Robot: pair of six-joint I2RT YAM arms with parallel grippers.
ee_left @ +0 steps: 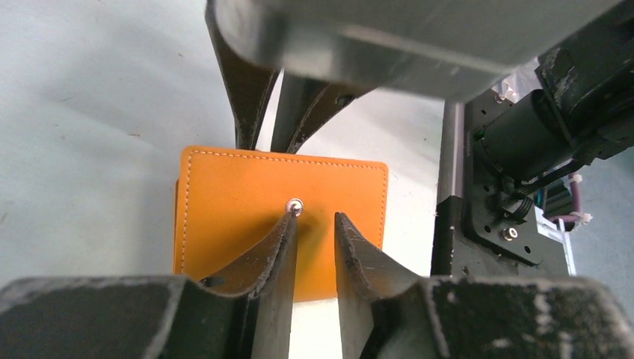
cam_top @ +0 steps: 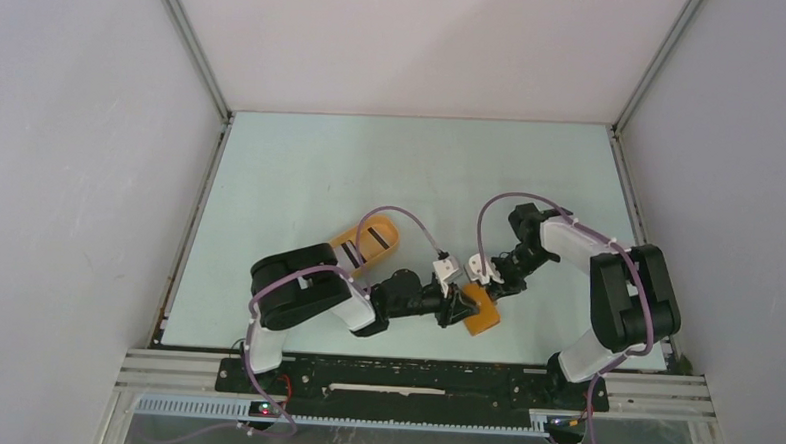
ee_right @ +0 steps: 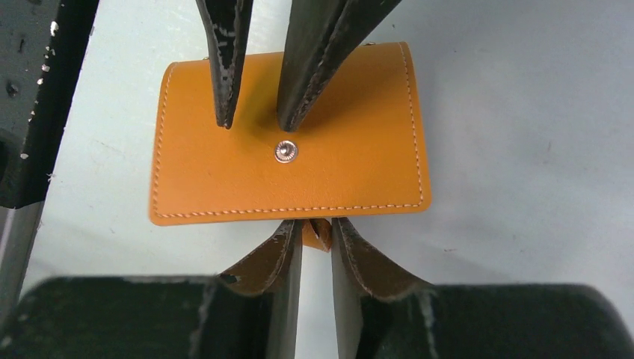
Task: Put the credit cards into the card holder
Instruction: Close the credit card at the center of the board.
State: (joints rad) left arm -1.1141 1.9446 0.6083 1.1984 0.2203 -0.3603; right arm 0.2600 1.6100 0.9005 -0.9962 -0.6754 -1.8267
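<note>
Card holder [ee_right: 359,149] shut; left hand [ee_left: 315,217] slightly apart above; right hand [ee_right: 314,224] straddling edge, grip unclear; tray [cam_top: 348,238] beyond.

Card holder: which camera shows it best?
Right wrist: the closed card holder lies nearly whole, snap and stitching clear, only left tool tips crossing it. Left wrist hides its near edge behind the fingers; top external shows just a small orange patch.

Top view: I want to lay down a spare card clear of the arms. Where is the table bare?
Bare: the far half of the table, between the back wall and the oval tray; also the strip between the left rail and the left arm. Crowded: near centre, where the left gripper and right gripper meet over the card holder.
</note>
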